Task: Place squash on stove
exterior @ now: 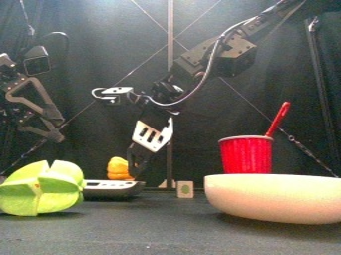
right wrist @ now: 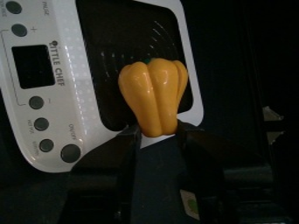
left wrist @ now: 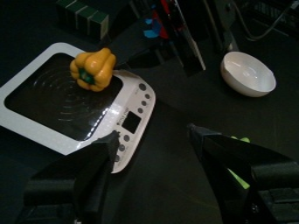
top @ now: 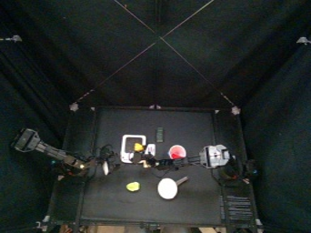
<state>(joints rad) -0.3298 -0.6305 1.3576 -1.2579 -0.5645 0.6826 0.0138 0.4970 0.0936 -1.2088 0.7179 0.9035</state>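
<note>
The squash (left wrist: 93, 68), a small yellow-orange toy vegetable, lies on the dark top of the white stove (left wrist: 47, 105). The right wrist view shows the squash (right wrist: 155, 94) up close on the stove (right wrist: 41, 87), just past my right gripper (right wrist: 205, 153), whose jaws stand apart and hold nothing. From the front, the right gripper (exterior: 150, 137) hangs above and to the right of the squash (exterior: 122, 167). My left gripper (left wrist: 158, 166) is open and empty, back from the stove's control panel.
A red cup (exterior: 245, 155) with a red stick in it stands right of the stove. A white round pan (exterior: 273, 194) sits near the front, and a yellow-green lump (exterior: 40, 187) lies front left. A small green box stands at the back, right of the stove.
</note>
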